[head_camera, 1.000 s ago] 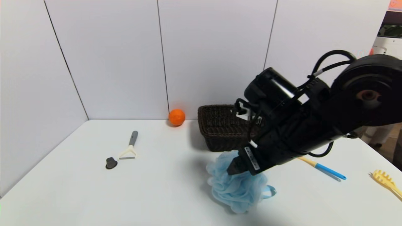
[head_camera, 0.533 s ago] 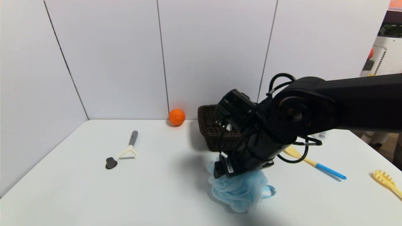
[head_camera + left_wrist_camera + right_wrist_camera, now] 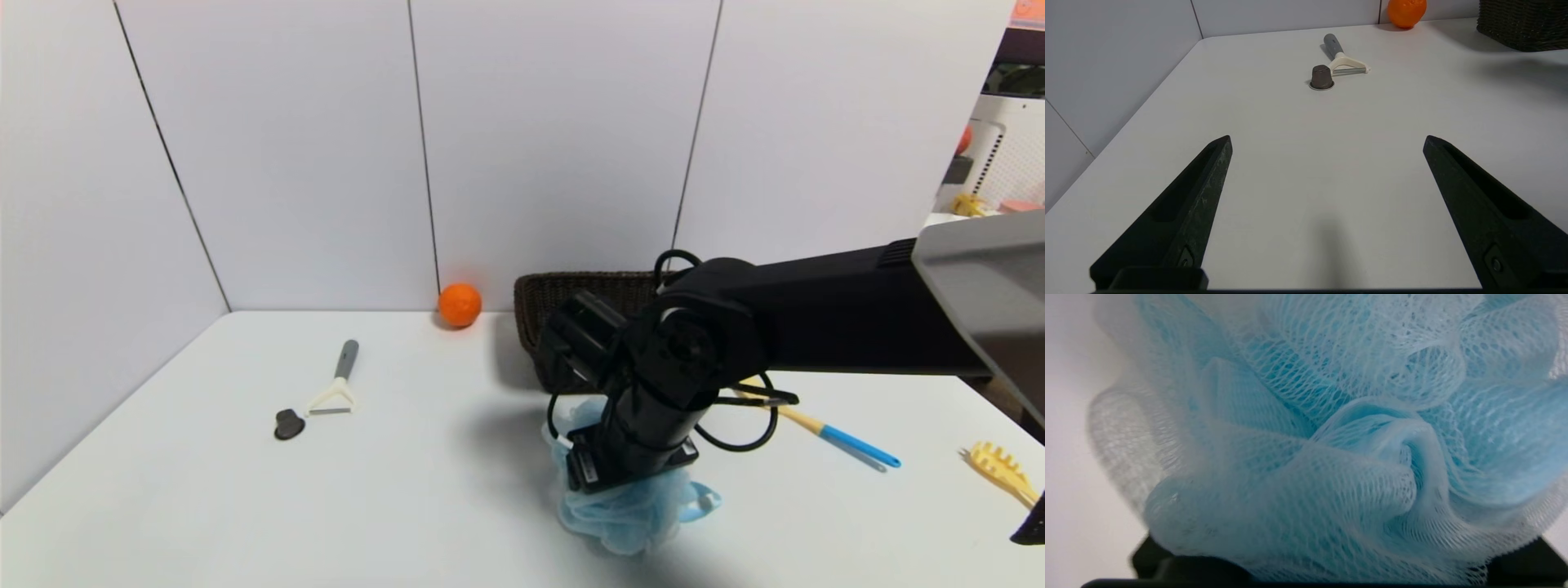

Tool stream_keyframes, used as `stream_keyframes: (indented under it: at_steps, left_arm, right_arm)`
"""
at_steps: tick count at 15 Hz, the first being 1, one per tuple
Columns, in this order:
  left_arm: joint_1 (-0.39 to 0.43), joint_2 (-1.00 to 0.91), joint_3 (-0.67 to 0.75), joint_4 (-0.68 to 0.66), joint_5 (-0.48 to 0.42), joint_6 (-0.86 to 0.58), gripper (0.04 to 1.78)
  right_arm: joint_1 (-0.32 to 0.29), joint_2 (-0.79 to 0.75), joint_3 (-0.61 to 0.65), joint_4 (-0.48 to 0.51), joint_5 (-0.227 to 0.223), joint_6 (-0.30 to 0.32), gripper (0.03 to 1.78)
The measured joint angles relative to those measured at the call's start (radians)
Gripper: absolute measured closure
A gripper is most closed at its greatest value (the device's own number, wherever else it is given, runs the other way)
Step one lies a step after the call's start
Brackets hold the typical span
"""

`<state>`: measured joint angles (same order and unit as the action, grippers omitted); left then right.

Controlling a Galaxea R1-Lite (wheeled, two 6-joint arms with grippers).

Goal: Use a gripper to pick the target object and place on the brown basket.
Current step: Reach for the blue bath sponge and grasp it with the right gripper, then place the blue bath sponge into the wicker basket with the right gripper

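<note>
The light blue mesh pouf (image 3: pixel 629 514) lies on the white table, in front of the brown basket (image 3: pixel 555 298). My right gripper (image 3: pixel 629 469) points straight down and is pressed into the top of the pouf; its tip is buried in the mesh. In the right wrist view the pouf (image 3: pixel 1331 437) fills almost the whole picture. My left gripper (image 3: pixel 1327 139) is open and empty, low over the bare table at the near left. It is out of the head view. The basket's corner (image 3: pixel 1523 24) shows in the left wrist view.
An orange ball (image 3: pixel 460 305) sits by the back wall, left of the basket. A peeler (image 3: pixel 336 388) and a small dark cap (image 3: pixel 288 424) lie at the left. A blue-handled spatula (image 3: pixel 849 445) and a yellow pasta fork (image 3: pixel 1004 474) lie at the right.
My right arm has come down. The gripper has turned from slanting to pointing straight down and has sunk into the pouf, flattening its top.
</note>
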<state>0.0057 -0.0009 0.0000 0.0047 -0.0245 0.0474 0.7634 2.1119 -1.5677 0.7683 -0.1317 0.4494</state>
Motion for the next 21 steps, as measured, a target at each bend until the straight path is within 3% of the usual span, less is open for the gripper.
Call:
stream_keyframes:
  at_steps: [2, 6, 8, 11, 13, 16, 18, 21]
  left_arm:
    - [0.000, 0.000, 0.000, 0.000, 0.000, 0.000, 0.13]
    - [0.000, 0.000, 0.000, 0.000, 0.000, 0.000, 0.13]
    - [0.000, 0.000, 0.000, 0.000, 0.000, 0.000, 0.13]
    - [0.000, 0.000, 0.000, 0.000, 0.000, 0.000, 0.13]
    - [0.000, 0.000, 0.000, 0.000, 0.000, 0.000, 0.13]
    - [0.000, 0.000, 0.000, 0.000, 0.000, 0.000, 0.13]
    - [0.000, 0.000, 0.000, 0.000, 0.000, 0.000, 0.13]
    - [0.000, 0.000, 0.000, 0.000, 0.000, 0.000, 0.13]
  right_arm:
    - [0.000, 0.004, 0.006, -0.001, -0.002, 0.000, 0.79]
    - [-0.003, -0.030, 0.009, 0.002, -0.015, -0.005, 1.08]
    - [-0.003, -0.063, 0.014, 0.003, -0.050, -0.009, 1.09]
    - [-0.007, -0.142, 0.021, 0.004, -0.057, -0.036, 1.12]
    - [-0.012, -0.216, 0.022, -0.001, -0.057, -0.106, 1.14]
    - [-0.054, -0.337, 0.017, -0.064, -0.053, -0.280, 1.14]
    - [-0.112, -0.385, 0.016, -0.185, -0.053, -0.387, 1.15]
    - [-0.204, -0.397, 0.017, -0.426, -0.053, -0.495, 1.15]
